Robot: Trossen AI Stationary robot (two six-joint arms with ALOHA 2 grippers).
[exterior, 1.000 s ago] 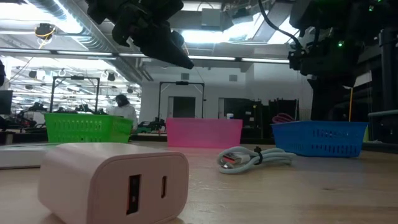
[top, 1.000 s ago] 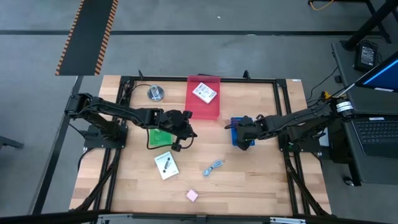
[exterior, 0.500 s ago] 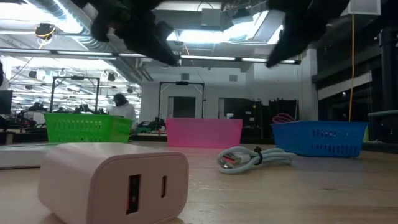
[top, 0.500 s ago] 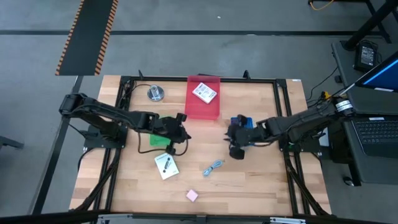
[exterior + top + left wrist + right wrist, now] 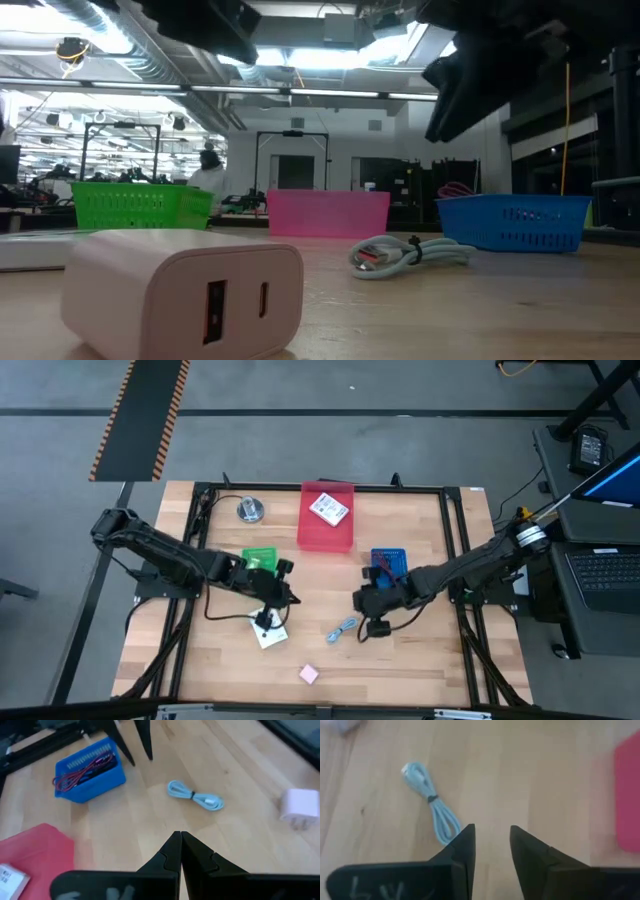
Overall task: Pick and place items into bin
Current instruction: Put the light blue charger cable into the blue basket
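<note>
- Light-blue cable (image 5: pixel 343 628) sits coiled mid-table, open wood all round, well off the edges.
- Right gripper (image 5: pixel 367 603) just beside it, fingers parted, nothing held.
- Left gripper (image 5: pixel 281 595) pressed together, over white card (image 5: pixel 266 626).

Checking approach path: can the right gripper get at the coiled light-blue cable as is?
Probably yes. The right gripper is open, empty and close to the coiled light-blue cable, with only bare wooden table between them.
</note>
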